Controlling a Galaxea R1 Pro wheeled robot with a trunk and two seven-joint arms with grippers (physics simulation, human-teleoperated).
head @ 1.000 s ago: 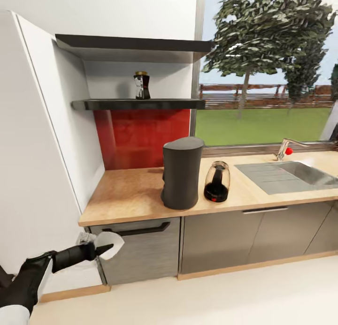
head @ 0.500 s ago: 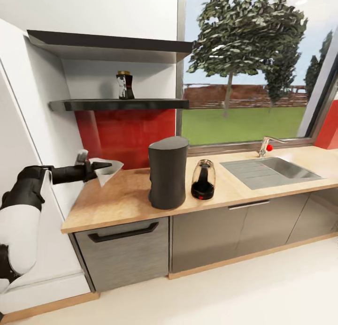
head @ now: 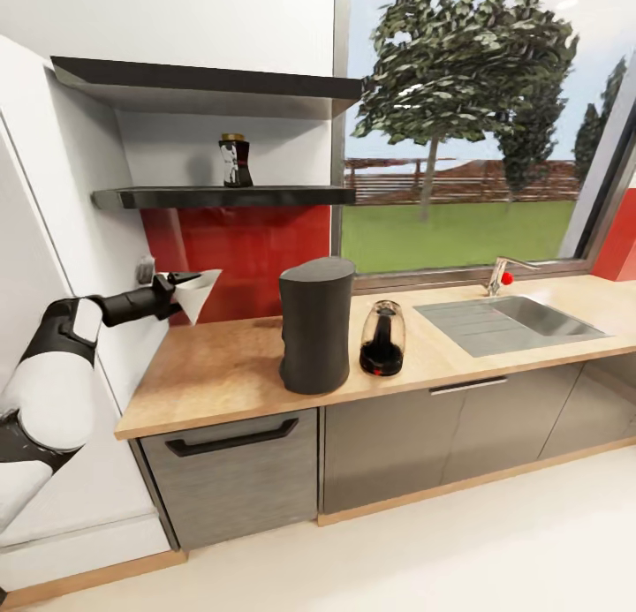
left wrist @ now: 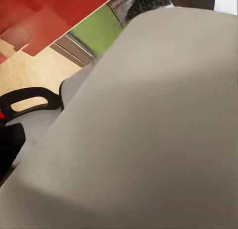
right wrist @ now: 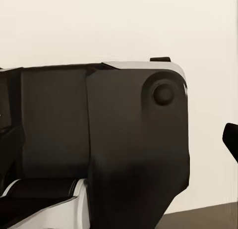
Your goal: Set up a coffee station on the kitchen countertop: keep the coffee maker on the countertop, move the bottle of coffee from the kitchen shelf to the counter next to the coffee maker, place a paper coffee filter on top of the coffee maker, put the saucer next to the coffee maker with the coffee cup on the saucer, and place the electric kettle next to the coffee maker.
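My left gripper is shut on the paper coffee filter, a white cone held in the air over the left end of the countertop, left of the coffee maker. Close up in the left wrist view, the filter covers most of the picture. The electric kettle stands just right of the coffee maker. The bottle of coffee stands on the kitchen shelf. One dark fingertip of my right gripper shows at the edge of the right wrist view.
A steel sink with a tap lies to the right in the worktop. A white wall panel closes the counter's left end. An upper black shelf hangs above. The right wrist camera faces my own dark body.
The head view shifted after the oldest frame. My left arm has lifted the filter from below counter level to above the counter's left end, a little higher in the last half second.
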